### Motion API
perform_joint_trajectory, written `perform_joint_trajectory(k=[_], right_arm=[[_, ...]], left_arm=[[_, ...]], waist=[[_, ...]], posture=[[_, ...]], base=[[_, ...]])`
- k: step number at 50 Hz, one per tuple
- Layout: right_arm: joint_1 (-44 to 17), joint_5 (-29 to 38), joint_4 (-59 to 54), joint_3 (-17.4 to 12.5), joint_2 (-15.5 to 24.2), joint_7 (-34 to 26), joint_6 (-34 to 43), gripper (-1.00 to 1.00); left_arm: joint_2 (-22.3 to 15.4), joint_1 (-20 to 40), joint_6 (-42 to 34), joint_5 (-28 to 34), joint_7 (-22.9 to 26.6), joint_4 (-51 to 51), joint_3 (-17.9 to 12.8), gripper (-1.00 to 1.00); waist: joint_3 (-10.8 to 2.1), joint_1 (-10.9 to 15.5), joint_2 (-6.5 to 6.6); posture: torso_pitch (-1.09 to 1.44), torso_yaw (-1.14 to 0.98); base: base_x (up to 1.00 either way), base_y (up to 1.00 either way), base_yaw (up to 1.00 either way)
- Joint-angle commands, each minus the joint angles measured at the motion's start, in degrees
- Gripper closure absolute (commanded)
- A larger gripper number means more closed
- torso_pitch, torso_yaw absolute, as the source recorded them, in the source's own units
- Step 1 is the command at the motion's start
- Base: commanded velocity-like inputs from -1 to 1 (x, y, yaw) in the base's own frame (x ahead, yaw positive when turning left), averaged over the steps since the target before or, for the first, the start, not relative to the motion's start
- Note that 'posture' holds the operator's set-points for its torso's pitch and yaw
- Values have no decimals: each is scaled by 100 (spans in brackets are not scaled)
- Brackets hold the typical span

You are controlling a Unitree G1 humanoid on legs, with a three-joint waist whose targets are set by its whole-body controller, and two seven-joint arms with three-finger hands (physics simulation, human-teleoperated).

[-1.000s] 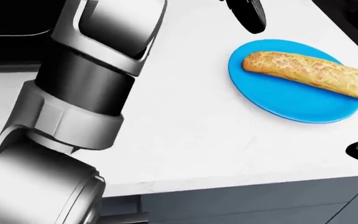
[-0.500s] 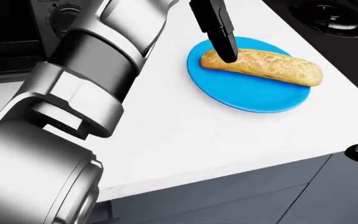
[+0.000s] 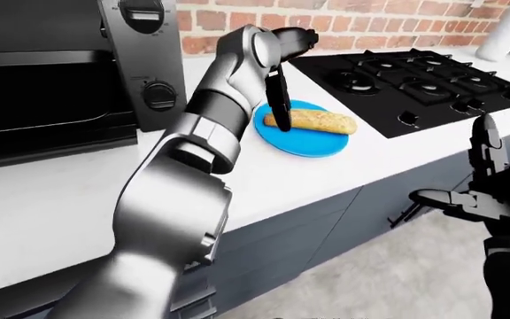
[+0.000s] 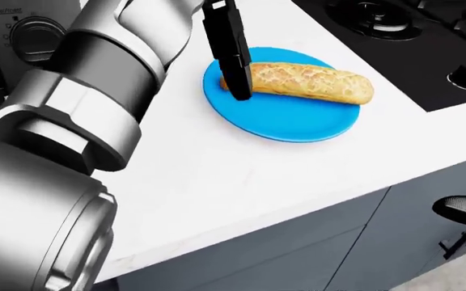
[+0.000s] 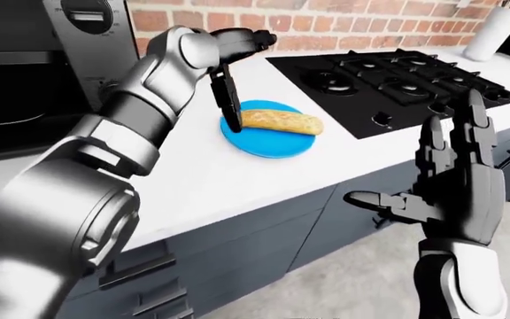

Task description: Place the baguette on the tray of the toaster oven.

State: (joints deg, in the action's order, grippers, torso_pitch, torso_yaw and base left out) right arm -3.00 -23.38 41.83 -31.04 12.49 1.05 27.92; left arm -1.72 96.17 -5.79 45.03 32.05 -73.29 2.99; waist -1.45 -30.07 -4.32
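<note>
The baguette (image 4: 314, 82), golden and crusty, lies across a blue plate (image 4: 290, 127) on the white counter. My left hand (image 4: 238, 85) reaches in from the left. Its black fingers (image 4: 229, 48) point straight down, their tips at the baguette's left end, not closed round it. My right hand (image 5: 450, 176) is spread open in the air off the counter's edge, at the lower right of the right-eye view, holding nothing. The toaster oven (image 3: 51, 86) stands at the left of the left-eye view with its dark door and knobs (image 3: 158, 95). Its tray does not show.
A black gas stove (image 3: 415, 83) is set into the counter right of the plate. A brick wall (image 3: 370, 23) runs behind. A white cylinder (image 5: 490, 33) stands at the far right. Grey cabinet fronts (image 3: 308, 232) drop below the counter edge.
The whole picture has shifted, so the plate now sits further left and the stove shows. My left fingers have come down from above the plate to the baguette's left end.
</note>
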Motion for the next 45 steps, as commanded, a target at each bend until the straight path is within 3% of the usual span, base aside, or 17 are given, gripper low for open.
perform_joint_trajectory(k=[1, 20, 45], right_arm=[[-117, -9, 199, -85, 100, 6, -119, -100], [-137, 79, 66, -15, 75, -19, -230, -100], [-86, 167, 94, 38, 14, -73, -253, -100]], left_arm=[[-30, 250, 134, 20, -33, 162, -38, -100], [20, 51, 202, 251, 123, -114, -118, -100], [-553, 157, -178, 751, 625, -370, -242, -100]], waist=[[-134, -34, -12], [-155, -541, -32], [-144, -1089, -65]], posture=[[0, -54], [0, -64], [0, -76]], base=[[0, 0, 0], [0, 0, 0], [0, 0, 0]])
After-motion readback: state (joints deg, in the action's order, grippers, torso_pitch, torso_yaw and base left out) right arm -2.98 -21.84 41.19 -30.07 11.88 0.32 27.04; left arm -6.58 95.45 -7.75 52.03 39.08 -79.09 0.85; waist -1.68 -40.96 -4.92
